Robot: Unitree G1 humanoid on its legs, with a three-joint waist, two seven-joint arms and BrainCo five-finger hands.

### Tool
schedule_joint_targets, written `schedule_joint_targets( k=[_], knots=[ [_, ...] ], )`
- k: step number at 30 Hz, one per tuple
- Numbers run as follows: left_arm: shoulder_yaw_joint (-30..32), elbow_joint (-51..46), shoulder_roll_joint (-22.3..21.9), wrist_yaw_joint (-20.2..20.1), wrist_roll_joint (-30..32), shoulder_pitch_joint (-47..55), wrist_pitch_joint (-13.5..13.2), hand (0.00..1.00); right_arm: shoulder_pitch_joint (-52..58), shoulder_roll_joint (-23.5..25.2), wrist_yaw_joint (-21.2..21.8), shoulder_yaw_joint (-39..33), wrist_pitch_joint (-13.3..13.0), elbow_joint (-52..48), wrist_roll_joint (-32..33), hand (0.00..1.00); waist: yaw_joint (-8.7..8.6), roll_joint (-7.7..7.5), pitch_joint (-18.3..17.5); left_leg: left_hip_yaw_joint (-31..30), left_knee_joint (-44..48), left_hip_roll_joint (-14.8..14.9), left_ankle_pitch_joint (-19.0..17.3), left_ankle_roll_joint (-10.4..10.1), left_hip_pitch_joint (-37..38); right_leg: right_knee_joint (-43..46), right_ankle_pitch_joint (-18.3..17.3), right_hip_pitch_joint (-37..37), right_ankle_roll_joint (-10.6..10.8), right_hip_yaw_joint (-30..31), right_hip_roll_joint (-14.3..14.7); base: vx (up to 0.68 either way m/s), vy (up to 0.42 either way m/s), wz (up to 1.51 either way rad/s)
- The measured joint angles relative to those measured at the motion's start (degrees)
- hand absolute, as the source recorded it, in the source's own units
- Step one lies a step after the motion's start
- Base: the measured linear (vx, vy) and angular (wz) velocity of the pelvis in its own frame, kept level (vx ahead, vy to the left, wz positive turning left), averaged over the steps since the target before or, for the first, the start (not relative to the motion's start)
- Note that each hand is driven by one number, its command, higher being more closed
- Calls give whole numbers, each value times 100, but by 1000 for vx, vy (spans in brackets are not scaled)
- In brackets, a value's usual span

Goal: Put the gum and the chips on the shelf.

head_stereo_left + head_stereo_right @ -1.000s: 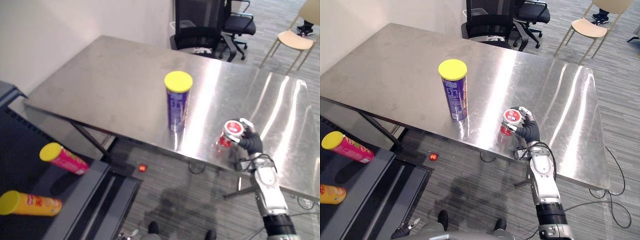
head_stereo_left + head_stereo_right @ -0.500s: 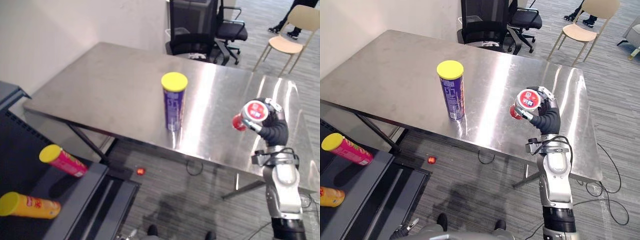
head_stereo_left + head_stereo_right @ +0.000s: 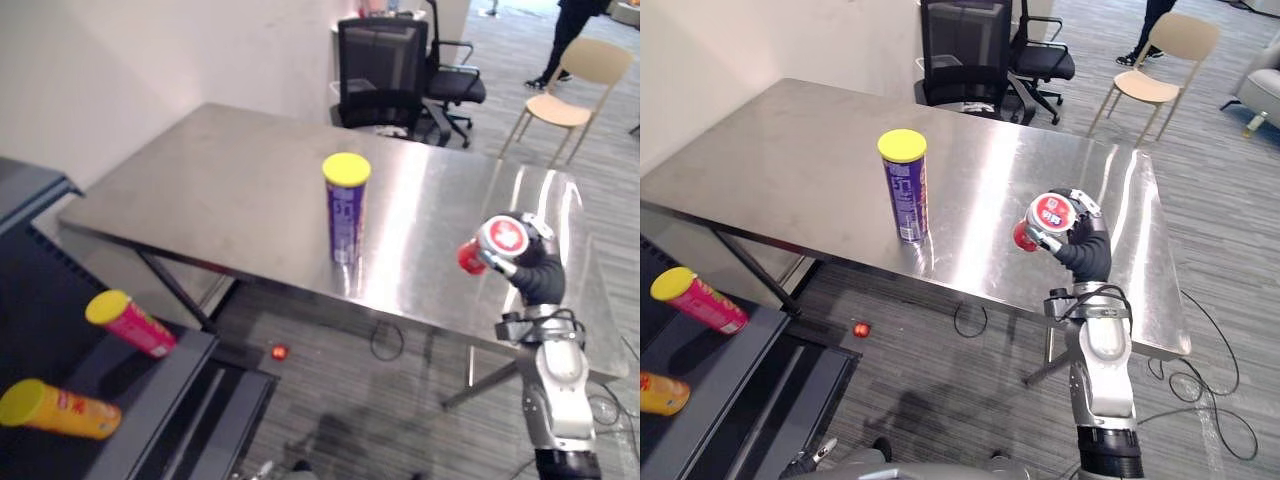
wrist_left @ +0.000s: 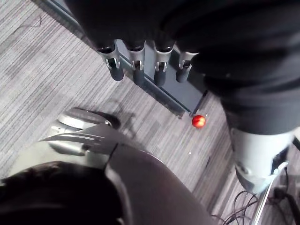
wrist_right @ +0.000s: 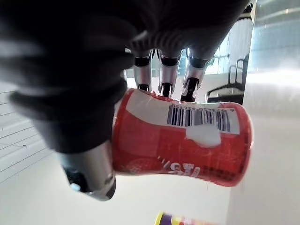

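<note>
A red gum can (image 3: 487, 247) with a white lid is held tilted above the right part of the steel table (image 3: 220, 170), with my right hand (image 3: 537, 277) shut on it. In the right wrist view the fingers (image 5: 161, 77) curl round the gum can (image 5: 187, 140). A purple chips can (image 3: 345, 212) with a yellow lid stands upright mid-table, well left of the hand. The dark shelf (image 3: 70, 290) is low at the left. My left hand (image 4: 140, 65) hangs over the floor, fingers straight and holding nothing.
A pink can (image 3: 128, 322) and an orange can (image 3: 58, 408), both yellow-lidded, stand on the shelf. A black office chair (image 3: 380, 75) and a wooden chair (image 3: 560, 100) stand behind the table, with a person (image 3: 565, 25) beyond. A small red ball (image 3: 278, 352) lies on the floor.
My right hand has lifted the gum can off the table's front edge, up and to the right. The view has also shifted. The chips can has not moved.
</note>
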Motion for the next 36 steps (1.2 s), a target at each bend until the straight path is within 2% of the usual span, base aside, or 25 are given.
schedule_joint_targets(
  k=[3, 4, 5, 7, 8, 9, 10, 11, 12, 13, 14, 15, 16, 17, 18, 20, 22, 23, 26, 28, 31, 33, 36],
  knots=[
    [-4, -29, -51, -2, -210, -37, 29, 0, -85, 57, -8, 281, 1, 166, 101, 100, 32, 123, 68, -575, -135, 25, 251, -84, -316, 108, -155, -28, -88, -558, 60, -162, -98, 96],
    [-7, -58, -126, 0, -207, -37, 28, 0, -105, 32, -11, 303, 2, 166, 140, 100, 45, 196, 76, -826, -353, 24, 400, -79, -470, 227, -222, -125, -138, -857, 62, -154, -114, 108],
    [-3, -68, -142, 2, -205, -34, 29, 0, -157, 22, -13, 303, 8, 168, 140, 100, 110, 241, 98, -827, -562, 90, 427, -45, -491, 348, -269, -237, -211, -1027, 59, -148, -151, 122],
    [4, -3, -132, 4, -206, -26, 44, 0, -250, 33, -18, 305, 19, 171, 139, 100, 169, 206, 103, -239, -1026, 252, 51, 629, -523, 135, -197, -218, -355, -1382, 71, -104, -131, 106],
    [111, 16, -89, 3, -213, -64, 45, 0, -378, 24, -22, 233, 9, 170, 136, 100, 158, 80, 112, 460, -675, 304, 124, 732, -749, 76, -187, -252, -406, -1691, -121, -110, -74, 124],
    [165, 17, -136, 3, -211, -50, 49, 0, -450, 26, -74, 65, 13, 170, 127, 100, 152, 138, 103, 1088, 197, 385, 369, 1018, -1006, 314, -195, -335, -437, -1992, -312, -93, -45, 122],
    [219, 17, -184, 3, -211, -19, 48, 0, -453, -20, -111, -17, 13, 170, 127, 100, 131, 205, 102, 1351, 585, 395, 562, 1168, -1019, 410, -215, -309, -439, -2102, -348, -41, -57, 136],
    [224, -40, -282, 4, -209, 28, 48, 0, -448, -114, -173, -162, -1, 158, 127, 100, 77, 418, 86, 1720, 637, 366, 1058, 1061, -1099, 596, -279, -264, -422, -2304, -338, -24, -62, 134],
    [200, -115, -355, 4, -209, 21, 43, 0, -440, -154, -192, -281, -1, 177, 123, 100, 27, 451, 96, 1798, 522, 310, 1309, 1186, -1167, 622, -337, -279, -503, -2327, -356, -116, -68, 185],
    [322, -265, -304, -9, -210, -23, 11, 0, -417, -131, -252, -530, 8, 188, 99, 100, -53, 323, 43, 1776, -277, 66, 1792, 1182, -1029, 99, -303, -305, -587, -2379, -252, -228, -80, 171],
    [518, -157, -345, 6, -211, -96, 65, 0, -399, -74, -292, -601, 7, 176, 49, 100, -3, 355, 54, 2481, 728, 402, 764, 1144, -951, 51, -150, -197, -485, -2780, -273, -228, -82, 143],
    [521, -137, -365, 1, -206, -58, 78, 0, -352, -59, -300, -592, 5, 149, 34, 100, -10, 325, 73, 2647, 974, 496, 530, 1038, -825, 100, -151, -183, -488, -2878, -307, -163, -59, 115],
    [584, -50, -393, -31, -197, -1, 98, 0, -201, -72, -300, -640, 6, 119, 22, 100, -76, 342, 62, 2804, 1065, 613, 335, 799, -501, 129, -151, -100, -487, -3129, -362, -71, 12, 87],
    [611, -23, -399, -46, -191, 19, 125, 0, -116, -78, -303, -705, 7, 108, 19, 100, -108, 379, 39, 2812, 1009, 666, 290, 707, -334, 138, -141, -64, -473, -3249, -367, -101, 89, 118],
    [668, 20, -407, -60, -174, 54, 148, 0, 15, -73, -311, -824, 9, 92, 17, 100, -176, 491, -30, 2792, 736, 742, 193, 523, -105, 174, -122, -19, -441, -3514, -368, -119, 184, 100],
    [720, 17, -396, -64, -134, 73, 159, 0, 102, -14, -349, -1026, 33, 90, -13, 100, -203, 651, -123, 2896, 111, 632, 91, 320, 16, 195, -4, -35, -352, -3833, -395, -151, 287, 90],
    [757, 16, -366, -56, -90, 81, 160, 0, 135, 118, -353, -1058, 40, 89, -82, 100, -214, 586, -127, 2939, -237, 512, 105, 215, 27, 186, 101, -41, -326, -4015, -450, -127, 255, 57],
    [787, 15, -348, -45, -55, 110, 162, 0, 151, 233, -341, -988, 67, 88, -106, 100, -179, 437, -129, 2936, -479, 337, 212, 228, 26, 172, 241, -81, -330, -4103, -545, -124, 256, 38],
    [763, 21, -366, -34, 134, 224, 215, 0, 151, 377, -347, -866, 75, 43, -196, 100, -181, 310, -167, 2902, -896, -9, 402, 415, 129, 181, 459, -104, -329, -4137, -756, -90, 224, 19],
    [762, 16, -349, -8, 144, 211, 236, 0, 150, 375, -365, -849, 80, 44, -204, 100, -186, 290, -159, 2851, -963, -140, 434, 465, 133, 210, 557, -105, -312, -4138, -880, -48, 156, 13],
    [770, 16, -307, 10, 151, 199, 231, 0, 148, 377, -398, -772, 110, 98, -327, 100, -172, 177, -91, 2790, -1046, -256, 490, 551, 142, 314, 612, -106, -345, -4136, -1018, -35, 123, 13],
    [862, 23, -256, 11, 124, 202, 241, 0, 148, 377, -397, -630, 168, 159, -427, 100, -76, 45, -22, 2792, -1096, -275, 513, 582, 192, 291, 651, -107, -339, -4064, -1012, -13, 49, -2],
    [986, 9, -258, 14, 74, 211, 239, 0, 147, 378, -336, -520, 216, 168, -428, 100, 47, -2, -9, 2781, -1313, -290, 563, 564, 241, 254, 651, -106, -339, -3941, -962, -30, 1, -2]
  ],
)
